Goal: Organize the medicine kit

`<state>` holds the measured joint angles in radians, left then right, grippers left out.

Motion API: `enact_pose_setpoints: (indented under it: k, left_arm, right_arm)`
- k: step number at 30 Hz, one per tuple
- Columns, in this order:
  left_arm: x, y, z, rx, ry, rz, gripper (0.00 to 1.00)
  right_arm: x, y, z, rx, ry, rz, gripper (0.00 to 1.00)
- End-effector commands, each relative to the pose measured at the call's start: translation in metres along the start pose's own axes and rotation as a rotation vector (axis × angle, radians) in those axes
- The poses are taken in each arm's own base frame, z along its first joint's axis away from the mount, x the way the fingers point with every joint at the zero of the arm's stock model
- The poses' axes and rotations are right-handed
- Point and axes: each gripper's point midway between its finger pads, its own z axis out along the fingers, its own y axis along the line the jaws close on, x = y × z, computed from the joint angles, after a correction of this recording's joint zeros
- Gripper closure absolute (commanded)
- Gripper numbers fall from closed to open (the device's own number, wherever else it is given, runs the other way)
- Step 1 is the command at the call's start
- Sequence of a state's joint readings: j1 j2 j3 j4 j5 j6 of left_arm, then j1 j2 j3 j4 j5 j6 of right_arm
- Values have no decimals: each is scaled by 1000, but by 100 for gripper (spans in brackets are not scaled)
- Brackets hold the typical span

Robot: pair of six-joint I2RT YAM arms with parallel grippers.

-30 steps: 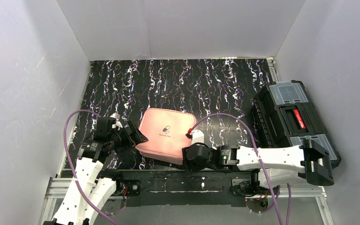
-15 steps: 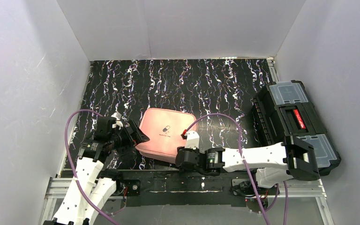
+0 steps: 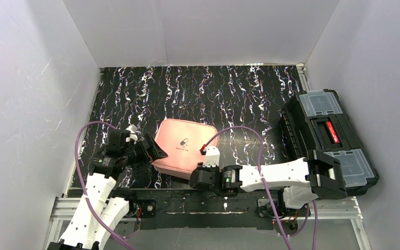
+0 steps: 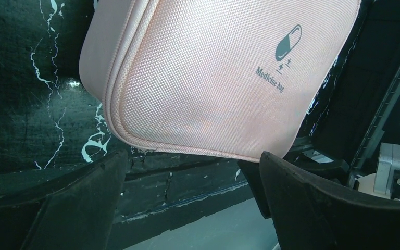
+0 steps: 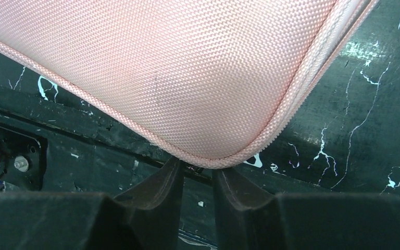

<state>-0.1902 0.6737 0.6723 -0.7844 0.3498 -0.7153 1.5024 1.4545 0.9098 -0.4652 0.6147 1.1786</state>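
Observation:
The pink medicine kit lies zipped shut and flat on the black marbled mat, pill logo up. It fills the upper part of the left wrist view and of the right wrist view. My left gripper stands wide open at the kit's left edge, and its fingers straddle the near-left corner without touching it. My right gripper is at the kit's near corner. Its jaws stand a narrow gap apart, with the tips tucked just under the zip rim. What shows between the tips is dark mat and rail.
A black toolbox with clear lid compartments stands at the right edge of the mat. White walls enclose the left, back and right sides. The metal frame rail runs along the near edge, just below the kit.
My right arm has shifted slightly left at the kit's near corner, and its jaws have narrowed. The left arm and the kit have barely moved.

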Motion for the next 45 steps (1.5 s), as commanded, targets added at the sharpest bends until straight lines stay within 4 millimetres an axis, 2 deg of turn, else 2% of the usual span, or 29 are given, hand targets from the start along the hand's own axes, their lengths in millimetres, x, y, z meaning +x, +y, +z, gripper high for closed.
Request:
enact_pose_setpoints:
  k: [1, 10, 18, 24, 33, 39, 45]
  left_arm:
    - [7, 0, 4, 18, 37, 14, 2]
    - [9, -3, 4, 40, 50, 25, 2]
    - [11, -5, 4, 55, 56, 31, 2]
    - [11, -6, 4, 60, 59, 33, 2]
    - [11, -7, 3, 66, 60, 34, 2]
    - [12, -7, 3, 69, 64, 34, 2]
    - [12, -8, 4, 74, 68, 37, 2]
  right_arm:
    - [-24, 15, -2, 5, -95, 68, 69]
    - [-27, 17, 2, 37, -127, 110, 77]
    - [-31, 12, 7, 90, -166, 129, 86]
    - [-37, 4, 3, 115, -197, 140, 99]
    - [-38, 9, 0, 89, -196, 117, 99]
    - [-36, 8, 3, 87, -209, 119, 76]
    - [-38, 12, 3, 75, -232, 116, 65]
